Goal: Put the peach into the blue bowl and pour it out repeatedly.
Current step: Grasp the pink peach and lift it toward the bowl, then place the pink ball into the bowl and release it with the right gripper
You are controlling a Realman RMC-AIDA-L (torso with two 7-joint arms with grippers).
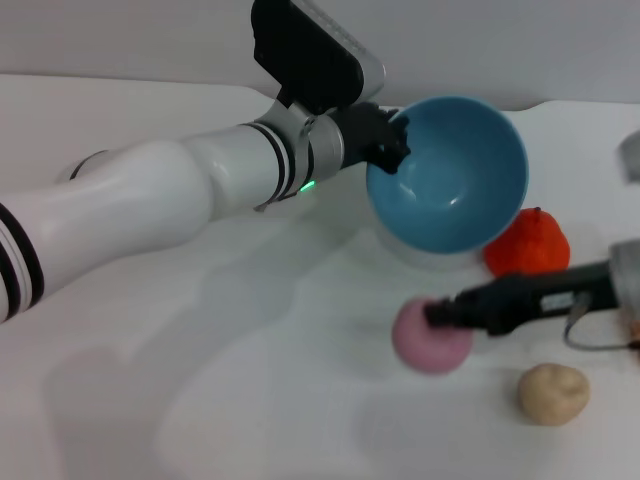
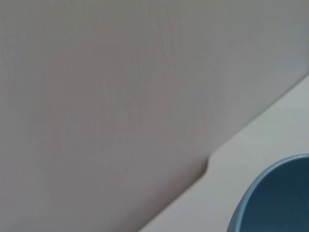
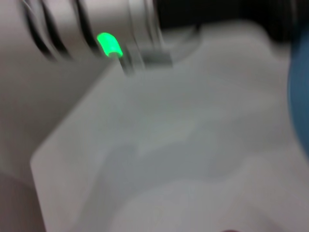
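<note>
orange-red fruit (image 1: 529,244), beige potato (image 1: 552,393) on white table (image 1: 200,400).

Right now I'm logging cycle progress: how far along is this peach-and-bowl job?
Done: the blue bowl is empty and tipped, held at its rim by the left gripper. In hand: the right gripper is at the peach, low over the table. Left: putting the peach into the bowl, then pouring again.

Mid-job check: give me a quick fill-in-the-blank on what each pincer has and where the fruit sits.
The left pincer grips the rim of the tilted light-blue plastic ____.
The right pincer is at the small round pink ____.
The bowl's inside is ____.
The beige lumpy potato lies on the white ____.

Missing words: bowl; peach; empty; table.
</note>
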